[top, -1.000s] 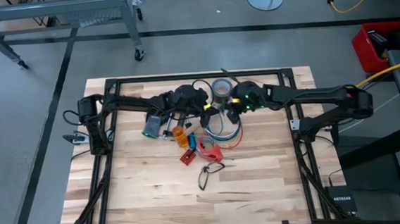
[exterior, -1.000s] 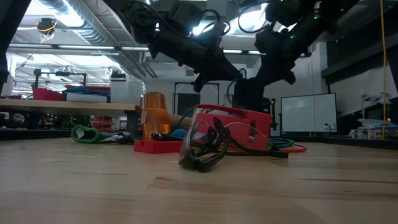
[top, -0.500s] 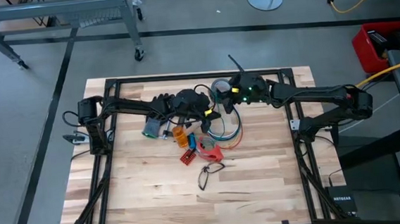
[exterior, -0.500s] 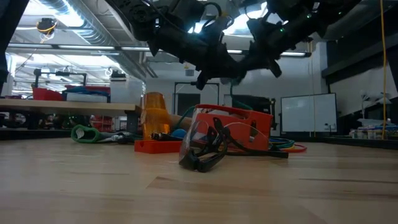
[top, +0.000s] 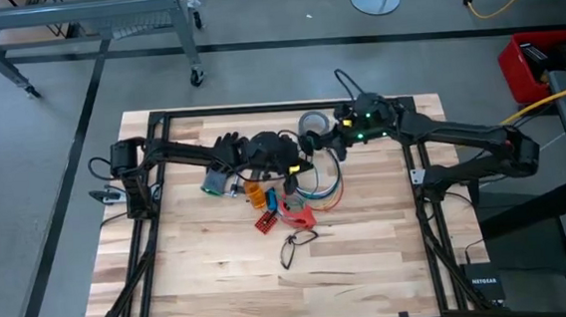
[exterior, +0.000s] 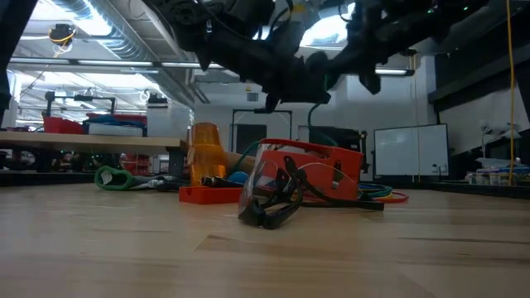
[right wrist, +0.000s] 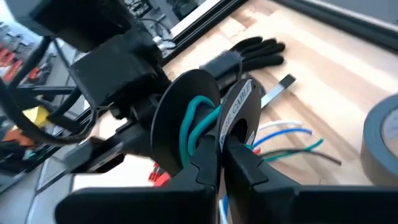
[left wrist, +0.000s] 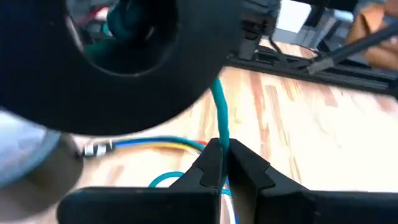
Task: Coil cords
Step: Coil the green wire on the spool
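Above the cords (top: 317, 186) — near the duct tape roll (top: 313, 124) — the left end effector (left wrist: 224, 163) pinches a teal cord (left wrist: 219, 112) while the right end effector (right wrist: 222, 163) clamps a black spool (right wrist: 198, 118).

We see the cords (top: 317, 184) as a loose bundle of thin blue, white, green and red-orange cables lying in a curved loop on the wooden surface (top: 370, 262), near its middle toward the far edge. One teal-green strand (left wrist: 221, 115) rises off the loop, slack, running up to a black spool (right wrist: 189, 127) where a few teal turns sit wound between the flanges. From the low view the rest lies flat, red-orange and green ends (exterior: 389, 196) showing.
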